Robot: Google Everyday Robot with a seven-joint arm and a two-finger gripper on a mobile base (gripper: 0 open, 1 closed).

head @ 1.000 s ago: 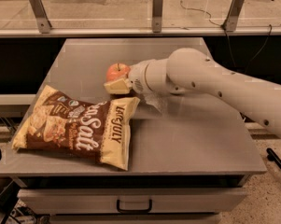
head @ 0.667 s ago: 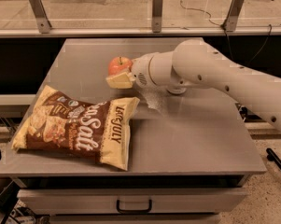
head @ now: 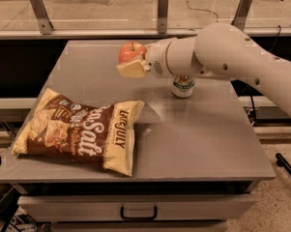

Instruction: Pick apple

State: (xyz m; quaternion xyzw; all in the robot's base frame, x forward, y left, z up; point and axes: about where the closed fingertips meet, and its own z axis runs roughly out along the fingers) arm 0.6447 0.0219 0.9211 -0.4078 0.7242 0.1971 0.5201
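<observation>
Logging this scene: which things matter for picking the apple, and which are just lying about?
Job: apple, held in the end effector above the far side of the table.
Lying about: chip bag, can.

A chip bag (head: 82, 134) lay flat on the tabletop's (head: 198, 139) near left. A can (head: 183, 86) stood upright farther back, right of the gripper (head: 132, 60), which held the apple (head: 130, 50) aloft.

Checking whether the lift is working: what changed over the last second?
The gripper, shut on the apple, rose with the arm and carried the apple up and slightly right, away from the table. The chip bag and the can stayed where they were.
</observation>
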